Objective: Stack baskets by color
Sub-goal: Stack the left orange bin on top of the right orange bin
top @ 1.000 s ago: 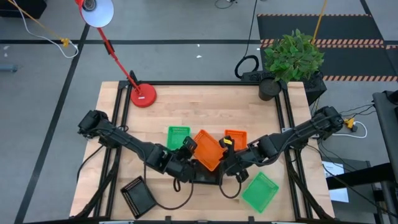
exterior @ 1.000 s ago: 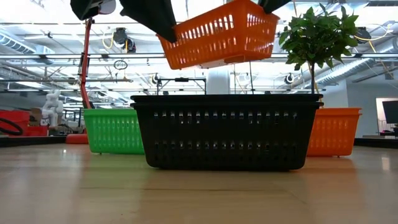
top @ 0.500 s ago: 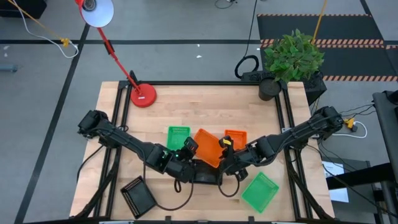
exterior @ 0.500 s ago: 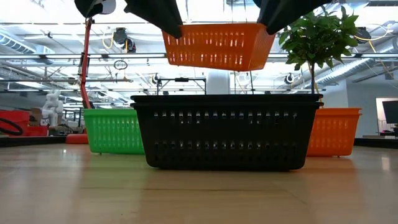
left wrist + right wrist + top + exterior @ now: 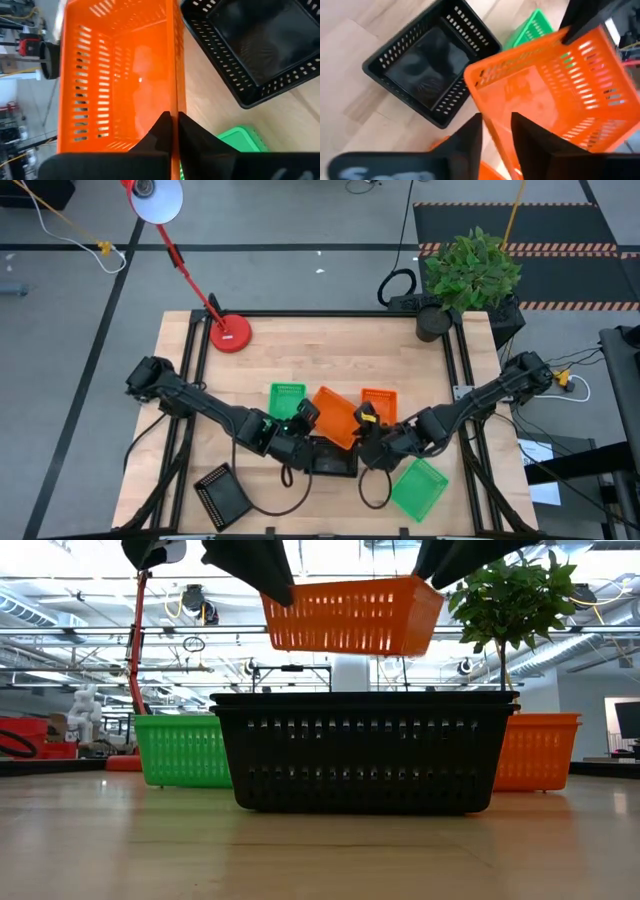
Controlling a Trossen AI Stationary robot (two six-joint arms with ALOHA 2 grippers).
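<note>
From above, my left gripper [image 5: 303,416] pinches the left rim of an orange plastic mesh basket [image 5: 334,419] lifted at centre frame; my right gripper [image 5: 366,423] sits at its right rim, fingers parted. A green mesh basket [image 5: 287,399] lies left of it, a second orange basket [image 5: 379,402] right of it, a black mesh basket [image 5: 331,458] below it, another black one [image 5: 222,495] at lower left and another green one [image 5: 417,487] at lower right, all on the wooden table [image 5: 320,350].

At table height, the orange basket [image 5: 352,615] hangs level at upper centre above the black basket [image 5: 364,751].

My left wrist camera shows my fingers [image 5: 161,131] shut on the orange wall [image 5: 120,75], black basket [image 5: 254,45] at upper right.

My right wrist camera shows my fingers [image 5: 468,140] astride the orange rim [image 5: 555,85], not gripping; black basket [image 5: 431,67] at upper left.
</note>
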